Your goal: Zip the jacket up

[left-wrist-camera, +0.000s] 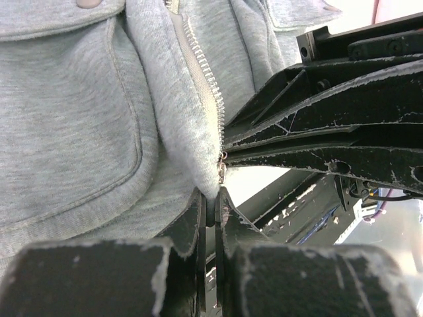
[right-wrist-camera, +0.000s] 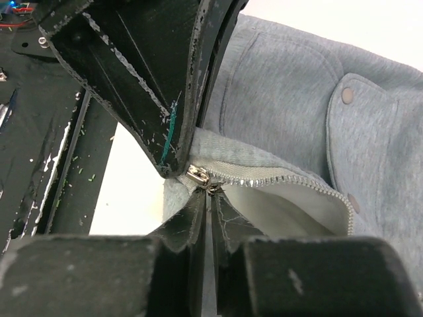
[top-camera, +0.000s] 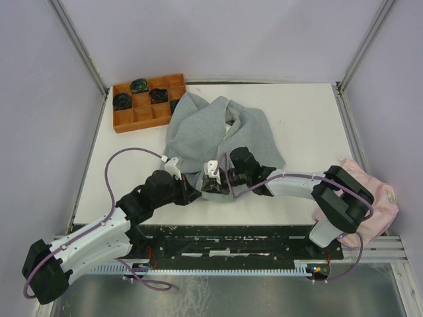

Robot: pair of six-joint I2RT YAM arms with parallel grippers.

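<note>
Top external view: orange tray (top-camera: 132,127) far left on table (top-camera: 310,125). Left hand (left-wrist-camera: 213,199) pinched shut on jacket (top-camera: 198,129) hem, at foot of zipper. Jacket lies mid-table, crumpled, front unzipped. Right hand (right-wrist-camera: 210,197) clamped on zipper slider (right-wrist-camera: 196,174) at bottom of teeth, just beside left hand. Pink cloth (top-camera: 380,198) at right edge, under right arm.

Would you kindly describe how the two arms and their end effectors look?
The left arm and right arm have white links and black joints, each trailing a purple cable. The end effector fingers are black, flat and tapered, with white-scuffed edges.
</note>
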